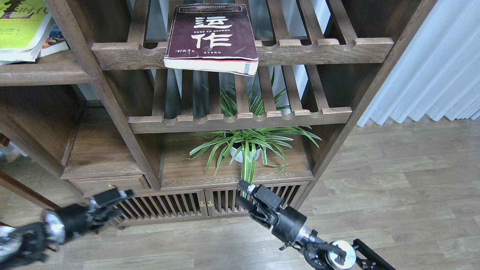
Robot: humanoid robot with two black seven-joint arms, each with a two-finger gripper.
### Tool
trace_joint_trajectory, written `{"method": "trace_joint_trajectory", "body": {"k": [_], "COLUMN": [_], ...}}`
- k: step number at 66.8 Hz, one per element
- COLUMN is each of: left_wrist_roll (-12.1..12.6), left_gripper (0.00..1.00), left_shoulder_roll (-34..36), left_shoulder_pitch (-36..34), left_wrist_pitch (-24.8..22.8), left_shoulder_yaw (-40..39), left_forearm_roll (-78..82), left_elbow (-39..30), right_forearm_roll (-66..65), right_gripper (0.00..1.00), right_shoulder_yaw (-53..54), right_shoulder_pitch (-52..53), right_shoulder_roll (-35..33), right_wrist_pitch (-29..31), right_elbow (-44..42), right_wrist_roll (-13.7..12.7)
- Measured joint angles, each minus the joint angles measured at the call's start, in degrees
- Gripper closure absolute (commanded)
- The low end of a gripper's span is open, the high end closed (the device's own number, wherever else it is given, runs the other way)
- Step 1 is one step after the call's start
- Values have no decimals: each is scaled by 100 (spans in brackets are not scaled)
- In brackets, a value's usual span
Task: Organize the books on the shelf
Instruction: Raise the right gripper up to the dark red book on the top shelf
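Note:
The thick maroon book [212,35] with big white characters lies flat on the upper slatted rack, its near edge hanging over the notched rail. The yellow-green book [20,26] lies on the solid dark shelf [41,71] at the upper left. Another book [56,39] peeks out from under it, its cover mostly hidden. My right gripper [243,195] is open and empty, low in front of the cabinet doors, far below the maroon book. My left gripper [118,204] is low at the left, blurred by motion and holding nothing.
A second slatted rack [240,120] sits below the maroon book. A potted spider plant [245,148] stands on the board under it, its leaves hanging near my right gripper. Slatted cabinet doors [202,204], a small drawer [110,183] and white curtains [431,67] surround the wood floor.

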Motion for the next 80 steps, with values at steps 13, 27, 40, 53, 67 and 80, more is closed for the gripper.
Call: {"method": "trace_joint_trajectory", "body": {"k": [13, 27, 40, 53, 67, 80], "left_wrist_roll": [-78, -165, -168, -140, -116, -117], "left_gripper": [1, 1, 1, 1, 1, 1], "left_shoulder_roll": [-661, -1046, -1078, -1077, -1070, -1070], "left_shoulder_pitch": [128, 128, 122, 151, 181, 181], "left_wrist_pitch": [0, 0, 0, -1, -1, -1], "left_shoulder_yaw": [-181, -429, -456, -456, -427, -416], "left_forearm_roll": [71, 64, 111, 120, 129, 127], "left_elbow": [282, 655, 671, 679, 699, 885], "right_forearm_roll": [-19, -74, -304, -554, -633, -639], "right_gripper": [1, 1, 1, 1, 1, 1], "right_shoulder_yaw": [375, 539, 578, 593, 710, 793], "right_shoulder_pitch": [212, 445, 677, 947, 1419, 1835], "right_shoulder_roll": [-1, 0, 0, 0, 0, 0], "right_wrist_pitch": [-90, -765, -1399, -2023, -2606, -3099], "right_elbow": [674, 1214, 1533, 1823, 2069, 2162], "right_wrist_roll": [50, 151, 370, 475, 685, 693]}}
